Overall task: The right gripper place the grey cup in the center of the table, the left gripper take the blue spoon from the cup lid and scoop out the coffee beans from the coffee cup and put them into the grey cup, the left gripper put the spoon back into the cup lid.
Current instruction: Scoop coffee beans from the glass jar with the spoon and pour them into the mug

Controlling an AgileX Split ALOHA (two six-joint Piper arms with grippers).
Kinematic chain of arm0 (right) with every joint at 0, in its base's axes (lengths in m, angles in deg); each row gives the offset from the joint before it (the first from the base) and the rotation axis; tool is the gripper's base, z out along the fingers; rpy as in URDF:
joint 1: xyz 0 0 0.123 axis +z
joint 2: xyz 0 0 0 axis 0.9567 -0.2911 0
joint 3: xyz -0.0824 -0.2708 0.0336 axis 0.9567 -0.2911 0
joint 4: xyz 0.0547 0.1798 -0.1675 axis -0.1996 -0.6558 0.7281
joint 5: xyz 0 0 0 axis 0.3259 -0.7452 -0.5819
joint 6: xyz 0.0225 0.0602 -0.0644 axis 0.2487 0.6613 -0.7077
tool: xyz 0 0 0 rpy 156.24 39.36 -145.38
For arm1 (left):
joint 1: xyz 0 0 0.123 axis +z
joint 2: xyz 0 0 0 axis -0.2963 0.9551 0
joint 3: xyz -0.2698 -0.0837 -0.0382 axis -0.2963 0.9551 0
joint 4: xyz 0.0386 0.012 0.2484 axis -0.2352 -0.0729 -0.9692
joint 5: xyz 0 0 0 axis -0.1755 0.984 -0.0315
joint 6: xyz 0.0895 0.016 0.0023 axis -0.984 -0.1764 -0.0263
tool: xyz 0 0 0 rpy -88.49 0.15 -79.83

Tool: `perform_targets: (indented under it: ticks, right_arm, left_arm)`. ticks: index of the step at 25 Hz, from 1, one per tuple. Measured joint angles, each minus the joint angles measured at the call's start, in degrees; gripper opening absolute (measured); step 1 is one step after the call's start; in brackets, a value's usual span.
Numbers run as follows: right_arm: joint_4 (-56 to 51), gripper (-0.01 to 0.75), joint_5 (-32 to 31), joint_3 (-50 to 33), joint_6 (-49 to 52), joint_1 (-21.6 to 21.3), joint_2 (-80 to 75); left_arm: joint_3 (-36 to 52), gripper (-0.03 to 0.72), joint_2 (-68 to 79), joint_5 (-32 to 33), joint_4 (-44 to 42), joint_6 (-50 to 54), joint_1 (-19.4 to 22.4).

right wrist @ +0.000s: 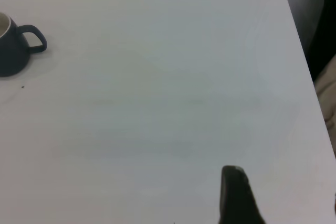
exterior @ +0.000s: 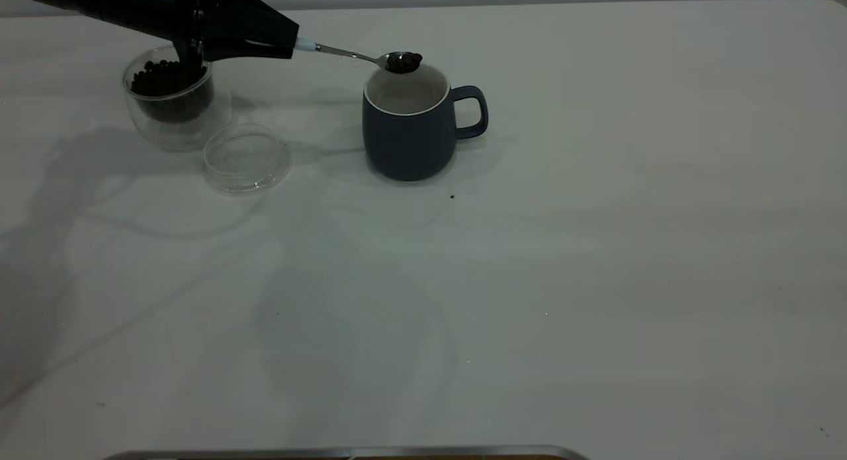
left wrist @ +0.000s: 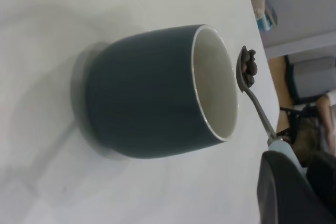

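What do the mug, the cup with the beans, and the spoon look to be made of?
Mug: likely ceramic, matte blue-grey outside, white inside and rim.
Cup: clear, glass by the look, double-walled; the beans show through.
Spoon: shiny metal bowl and neck; pale blue handle, material unclear, held by the left gripper.

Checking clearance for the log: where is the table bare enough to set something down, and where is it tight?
The table is bare right of the grey cup and along the near edge. Crowded: the far-left corner, where coffee cup, cup lid and left end effector cluster.
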Motion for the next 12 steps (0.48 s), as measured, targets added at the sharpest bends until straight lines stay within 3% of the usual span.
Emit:
perform_targets:
  ticks: [7, 12]
  right_arm:
    - [0.00, 0.455, 0.00, 0.00, 0.00, 0.00, 0.00]
    - [0.00, 0.452, 0.00, 0.00, 0.00, 0.00, 0.00]
  left_arm:
    - [0.00, 0.127, 0.00, -0.66, -0.05, -15.41, 0.00]
    - [0.00, 0.127, 0.00, -6.55, 0.27, -28.33, 0.00]
